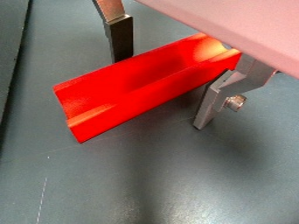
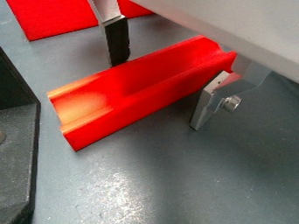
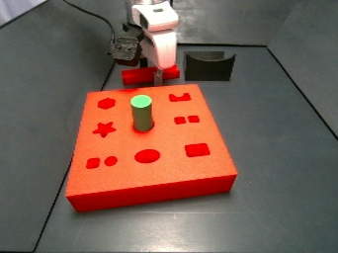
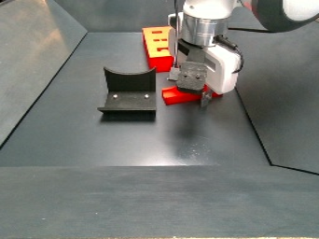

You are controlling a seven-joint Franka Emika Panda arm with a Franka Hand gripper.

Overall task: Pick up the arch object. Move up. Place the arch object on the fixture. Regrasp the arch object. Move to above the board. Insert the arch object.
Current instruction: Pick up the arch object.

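Arch object: one long red block (image 1: 140, 87), glossy, with a shallow channel running along its top face and a square-cut end; it is lying flat on the dark grey floor, also showing in a wrist view (image 2: 135, 87).
Long axis: the bar is lying level, its length running crosswise to the gap between the fingers, one end reaching out past them and the other passing under the gripper body.
Gripper: the gripper (image 1: 170, 66) is sitting low over the bar, its two flat silver fingers straddling it, one (image 1: 118, 35) behind the bar and one (image 1: 222, 96) in front.
Grip: the jaws are standing fully open, wider than the bar; the pads are not gripping the bar.
Place: in a side view the bar (image 4: 182, 94) is lying on the floor under the gripper (image 4: 191, 82), just beside the fixture (image 4: 129, 91) and near the board (image 4: 159, 47).
Fixture: one dark, matte block with a curved notch in its top (image 3: 209, 65).
Board: one large red slab (image 3: 148, 148) with shaped cutouts.
Peg: one green cylinder (image 3: 140, 113) is standing upright in the board.
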